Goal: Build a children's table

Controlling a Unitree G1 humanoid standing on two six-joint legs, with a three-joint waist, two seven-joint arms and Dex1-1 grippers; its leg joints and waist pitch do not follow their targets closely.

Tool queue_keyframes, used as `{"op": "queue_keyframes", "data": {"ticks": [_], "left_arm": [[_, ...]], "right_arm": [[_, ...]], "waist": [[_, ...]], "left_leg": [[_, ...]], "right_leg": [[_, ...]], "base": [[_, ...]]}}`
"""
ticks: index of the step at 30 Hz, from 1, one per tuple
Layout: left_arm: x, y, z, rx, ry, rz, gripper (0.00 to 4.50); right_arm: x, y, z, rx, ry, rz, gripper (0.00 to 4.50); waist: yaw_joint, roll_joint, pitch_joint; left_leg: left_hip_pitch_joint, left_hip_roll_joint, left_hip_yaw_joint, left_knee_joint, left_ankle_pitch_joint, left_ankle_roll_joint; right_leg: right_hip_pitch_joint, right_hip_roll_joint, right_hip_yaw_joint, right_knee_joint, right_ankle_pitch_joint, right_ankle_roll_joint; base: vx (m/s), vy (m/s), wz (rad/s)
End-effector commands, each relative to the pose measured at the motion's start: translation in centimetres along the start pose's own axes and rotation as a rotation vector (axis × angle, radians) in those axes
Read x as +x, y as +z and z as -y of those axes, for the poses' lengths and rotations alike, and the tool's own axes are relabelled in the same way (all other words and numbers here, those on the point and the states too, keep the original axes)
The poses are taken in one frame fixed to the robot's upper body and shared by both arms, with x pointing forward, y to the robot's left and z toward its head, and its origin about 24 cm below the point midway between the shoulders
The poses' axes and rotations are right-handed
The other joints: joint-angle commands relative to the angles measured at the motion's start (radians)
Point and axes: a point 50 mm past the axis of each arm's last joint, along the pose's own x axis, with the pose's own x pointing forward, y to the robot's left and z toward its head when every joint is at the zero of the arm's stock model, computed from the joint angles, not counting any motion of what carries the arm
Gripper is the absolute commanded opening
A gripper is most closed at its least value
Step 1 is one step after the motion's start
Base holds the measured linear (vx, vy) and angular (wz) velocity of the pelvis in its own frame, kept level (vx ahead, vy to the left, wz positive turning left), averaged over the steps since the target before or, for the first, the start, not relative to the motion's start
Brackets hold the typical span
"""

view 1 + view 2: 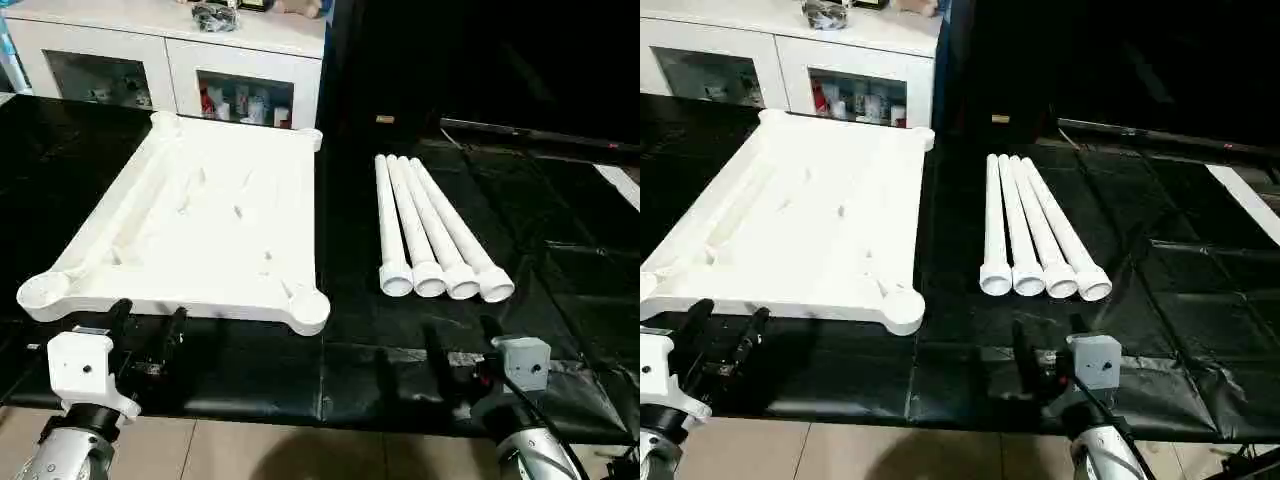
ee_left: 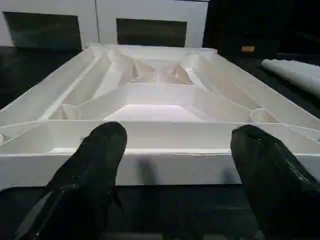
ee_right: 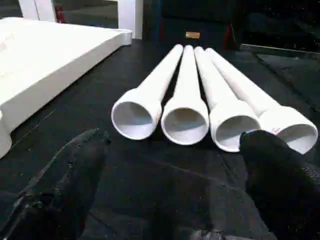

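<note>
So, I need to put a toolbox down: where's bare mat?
Free: the black mat right of the four legs, and the strip between legs and tabletop. Crowded: the near edge, where the left gripper and right gripper sit.

The white plastic rectangular tabletop [image 1: 210, 225] lies underside up on the left of the black sheet [image 1: 560, 240]; four white tubular legs [image 1: 430, 225] lie side by side to its right. A white glass-doored cabinet [image 1: 165, 60] stands behind.
</note>
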Motion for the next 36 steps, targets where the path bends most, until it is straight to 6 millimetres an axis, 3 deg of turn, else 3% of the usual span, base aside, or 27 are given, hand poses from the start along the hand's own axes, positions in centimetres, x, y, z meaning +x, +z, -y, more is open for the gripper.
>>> {"op": "queue_keyframes", "data": {"ticks": [1, 36], "left_arm": [[0.04, 0.14, 0.12, -0.002, -0.004, 0.008, 3.83], [0.04, 0.14, 0.12, -0.002, -0.004, 0.008, 3.83]], "right_arm": [[0.04, 0.26, 0.36, -0.002, -0.01, 0.009, 4.5], [0.04, 0.26, 0.36, -0.002, -0.01, 0.009, 4.5]], "waist": [[0.002, 0.022, -0.02], [0.002, 0.022, -0.02]], "left_leg": [[0.001, 0.045, -0.03, -0.085, -0.472, -0.008], [0.001, 0.045, -0.03, -0.085, -0.471, -0.007]], "right_leg": [[0.004, -0.081, 0.062, -0.103, -0.445, -0.014], [0.004, -0.081, 0.062, -0.103, -0.445, -0.014]], "base": [[0.0, 0.0, 0.0], [0.0, 0.0, 0.0]]}}
